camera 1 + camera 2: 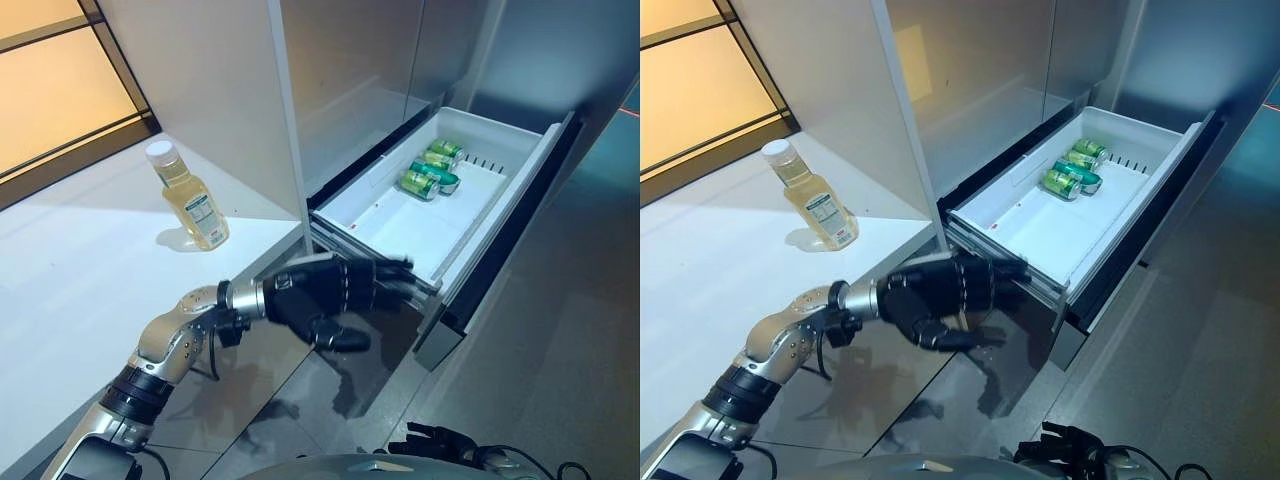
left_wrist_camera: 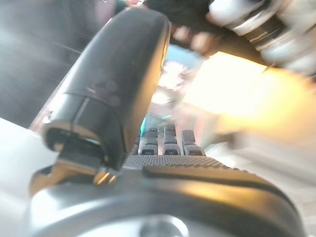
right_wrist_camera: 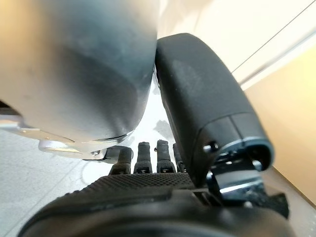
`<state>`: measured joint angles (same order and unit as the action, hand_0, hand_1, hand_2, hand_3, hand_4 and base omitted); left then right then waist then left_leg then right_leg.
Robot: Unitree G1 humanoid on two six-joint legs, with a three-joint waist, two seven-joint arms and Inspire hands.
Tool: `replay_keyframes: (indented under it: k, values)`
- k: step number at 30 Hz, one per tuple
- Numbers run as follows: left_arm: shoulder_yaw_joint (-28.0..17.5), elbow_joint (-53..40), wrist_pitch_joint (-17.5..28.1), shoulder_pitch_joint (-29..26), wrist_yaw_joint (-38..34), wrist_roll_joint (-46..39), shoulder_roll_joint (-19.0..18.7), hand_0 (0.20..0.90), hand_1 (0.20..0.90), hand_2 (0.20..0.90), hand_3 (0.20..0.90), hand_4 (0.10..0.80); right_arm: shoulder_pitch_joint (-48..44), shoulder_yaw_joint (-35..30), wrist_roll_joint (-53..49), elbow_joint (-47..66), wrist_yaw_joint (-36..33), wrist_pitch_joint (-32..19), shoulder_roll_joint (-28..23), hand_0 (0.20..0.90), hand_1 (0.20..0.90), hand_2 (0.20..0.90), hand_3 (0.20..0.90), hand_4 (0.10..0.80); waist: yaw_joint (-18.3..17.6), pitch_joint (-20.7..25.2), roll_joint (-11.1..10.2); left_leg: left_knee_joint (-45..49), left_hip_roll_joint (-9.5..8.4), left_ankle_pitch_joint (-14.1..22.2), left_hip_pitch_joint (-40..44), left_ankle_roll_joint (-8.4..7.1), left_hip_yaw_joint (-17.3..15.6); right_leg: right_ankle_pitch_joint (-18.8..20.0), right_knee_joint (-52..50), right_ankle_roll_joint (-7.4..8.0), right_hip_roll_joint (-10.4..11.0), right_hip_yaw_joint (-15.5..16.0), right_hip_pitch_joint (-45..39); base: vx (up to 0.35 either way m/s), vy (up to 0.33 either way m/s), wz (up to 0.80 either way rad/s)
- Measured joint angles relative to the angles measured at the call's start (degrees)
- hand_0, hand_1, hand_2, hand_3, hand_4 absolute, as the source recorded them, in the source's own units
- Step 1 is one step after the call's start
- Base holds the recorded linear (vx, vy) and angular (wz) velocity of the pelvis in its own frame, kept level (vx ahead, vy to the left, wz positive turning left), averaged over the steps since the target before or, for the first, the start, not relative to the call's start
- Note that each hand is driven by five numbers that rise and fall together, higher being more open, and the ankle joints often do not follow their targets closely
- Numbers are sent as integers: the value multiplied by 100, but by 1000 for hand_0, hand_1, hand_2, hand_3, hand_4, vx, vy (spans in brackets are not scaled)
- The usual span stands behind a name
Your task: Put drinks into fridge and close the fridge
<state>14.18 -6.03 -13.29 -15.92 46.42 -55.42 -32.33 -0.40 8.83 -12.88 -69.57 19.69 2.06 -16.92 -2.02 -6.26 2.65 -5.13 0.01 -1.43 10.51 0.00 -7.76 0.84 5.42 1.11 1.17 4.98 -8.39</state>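
Observation:
A bottle of yellow drink (image 1: 190, 198) with a white cap stands upright on the white counter (image 1: 80, 280). The fridge's bottom drawer (image 1: 505, 190) is pulled open, and green cans (image 1: 432, 170) lie at its far end. My left hand (image 1: 320, 292) is open and empty. It is held out low in front of the counter's edge, with its fingers (image 1: 392, 272) reaching to the drawer's near front corner; I cannot tell whether they touch it. It also shows in the left wrist view (image 2: 173, 173). My right hand (image 3: 138, 197) is open and empty in the right wrist view.
The drawer's dark front panel (image 1: 500, 255) juts out over the grey floor (image 1: 570, 360). A white cabinet side (image 1: 220, 90) stands between the counter and the fridge. The near half of the drawer's floor (image 1: 400, 222) is bare.

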Motion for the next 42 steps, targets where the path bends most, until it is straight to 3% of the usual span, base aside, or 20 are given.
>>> replay_keyframes:
  k: [5,9,13,19,25,33,42]
  values:
    - [-937,-152,1649,-173,-1573,-206,-60,900,900,900,900,800,108,-1,-4,-3,-95,-90,48,900,900,900,900,800,-9,118,-24,2,-7,0,4,2,-5,-7,9,11,2,-36,6,49,-3,-3]
    - [-1611,-171,3004,-214,-3113,642,-125,900,900,900,900,800,171,68,-2,-4,-196,-105,122,900,900,900,900,800,36,233,-141,4,-12,2,4,4,0,11,8,-17,0,-65,11,26,1,-1]
    - [-2050,-169,3641,-220,-4390,1663,-216,900,900,900,900,800,230,99,-3,-20,-209,-112,211,900,900,900,900,800,100,323,-285,4,-16,5,-2,6,2,11,8,-17,4,-61,15,0,0,0]
    - [-2132,-102,3726,-220,-5817,3038,-453,900,900,900,900,800,247,111,-4,-93,-214,-129,259,900,900,900,900,800,194,378,-359,0,-25,6,-8,7,0,11,8,-18,13,-63,21,0,0,0]
    - [-2065,214,3452,-219,-6380,3317,-479,900,900,900,900,800,268,110,-6,-91,-249,-124,252,900,900,900,900,800,181,450,-286,-2,-21,6,-11,8,-1,14,-9,-21,6,-68,26,0,0,0]
    - [-1924,961,3005,-206,-6302,3277,-472,900,900,900,900,800,268,108,-2,-86,-266,-83,251,900,900,900,900,800,188,451,-286,1,-19,5,-12,8,-1,38,-18,-32,5,-66,25,0,0,0]
    - [-1769,970,2835,-197,-5821,3154,-437,900,900,900,900,800,264,105,7,-73,-263,-71,250,900,900,900,900,800,179,445,-285,0,-15,5,-11,8,-1,38,-18,-32,3,-63,23,0,0,0]
